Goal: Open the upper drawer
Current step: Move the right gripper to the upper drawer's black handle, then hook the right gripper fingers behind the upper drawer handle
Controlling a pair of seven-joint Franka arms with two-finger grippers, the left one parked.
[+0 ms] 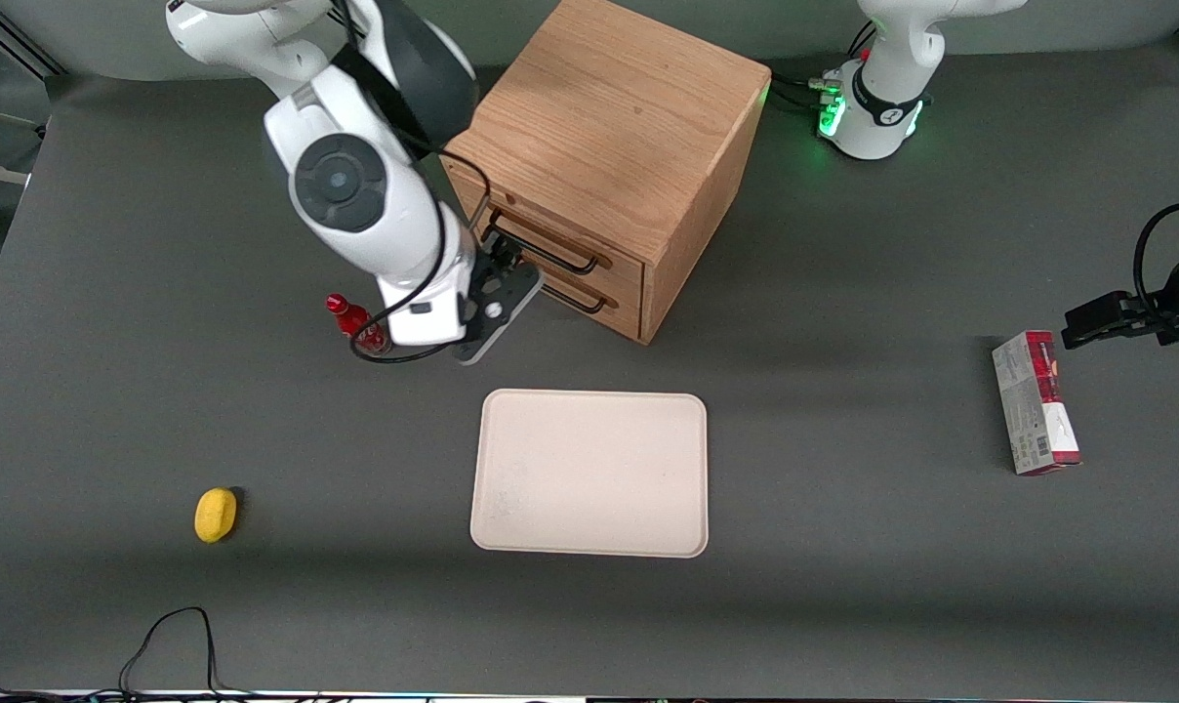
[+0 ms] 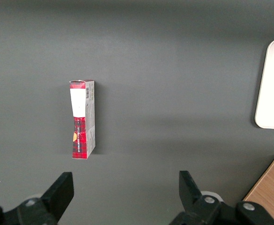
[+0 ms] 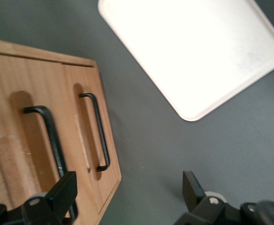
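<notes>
Clearly, the task is only at its approach stage. The upper drawer (image 1: 560, 256) sits closed and level with the front of the wooden cabinet (image 1: 614, 137), as far as the front view shows, so the whole pull remains to be done. The tool (image 1: 505, 283) hangs directly in front of the cabinet, at the end of the drawer's handle (image 3: 50, 136) toward the working arm. In the right wrist view its two fingers (image 3: 62, 192) stand wide apart and hold nothing; one finger is just at the handle, the other is over the bare desk (image 1: 843, 322). It probably must come closer, so that the bar lies between the fingers, then close and pull away from the cabinet.

The upper drawer has a light oak front with a long black bar handle, bent at both ends and set over a shallow recess in the wood. The lower drawer (image 3: 87, 140), directly under it, has the same kind of handle and is also closed. A pale tray (image 1: 589, 474) lies on the desk near the tool, nearer to the front camera.
</notes>
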